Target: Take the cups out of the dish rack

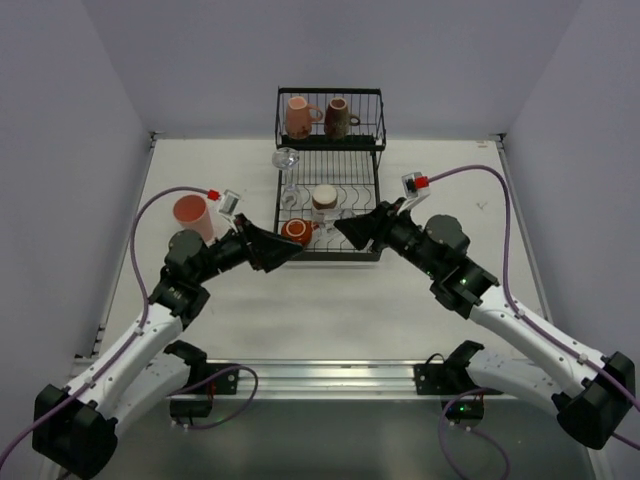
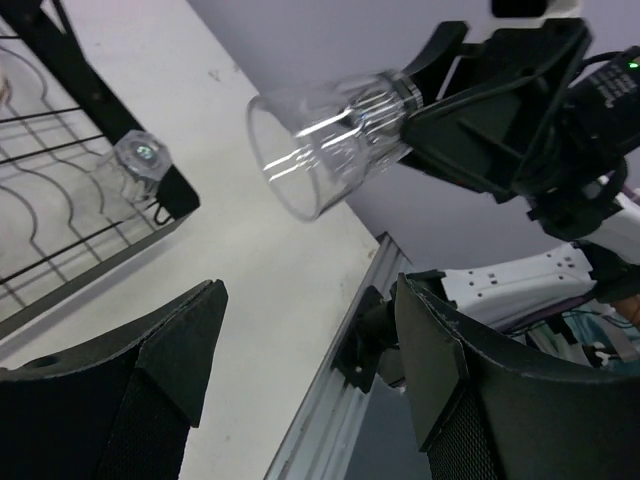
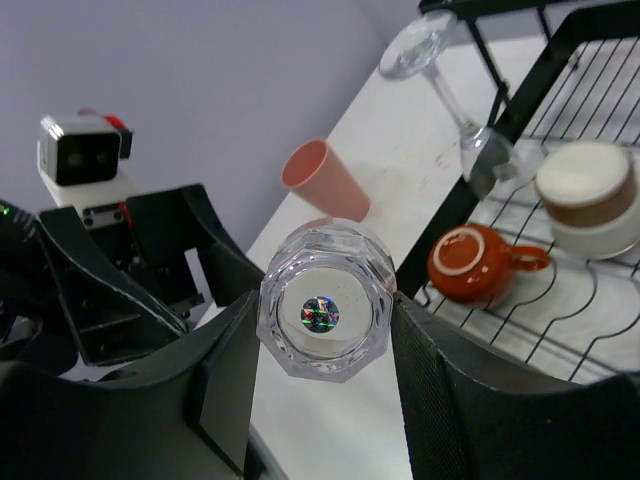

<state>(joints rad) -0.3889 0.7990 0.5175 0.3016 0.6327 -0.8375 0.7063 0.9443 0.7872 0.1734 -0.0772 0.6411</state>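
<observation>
The black wire dish rack (image 1: 376, 200) stands at the back centre. A pink mug (image 1: 298, 117) and a dark brown mug (image 1: 337, 118) sit in its raised tier. On the flat tier are a white-and-brown cup (image 1: 324, 201), a squat orange-red cup (image 1: 296, 231) and a tilted wine glass (image 1: 287, 163). My right gripper (image 3: 325, 320) is shut on a clear glass (image 3: 323, 312), held on its side in the air off the rack's front edge; this glass also shows in the left wrist view (image 2: 325, 140). My left gripper (image 2: 308, 300) is open and empty, just in front of the rack, facing the right one. A salmon tumbler (image 1: 192, 215) stands on the table to the left.
A second clear glass (image 2: 138, 165) rests near the rack's corner in the left wrist view. The two grippers (image 1: 285, 250) (image 1: 345, 228) are close together at the rack's front edge. The table's metal front rail (image 1: 330, 375) runs along the near side.
</observation>
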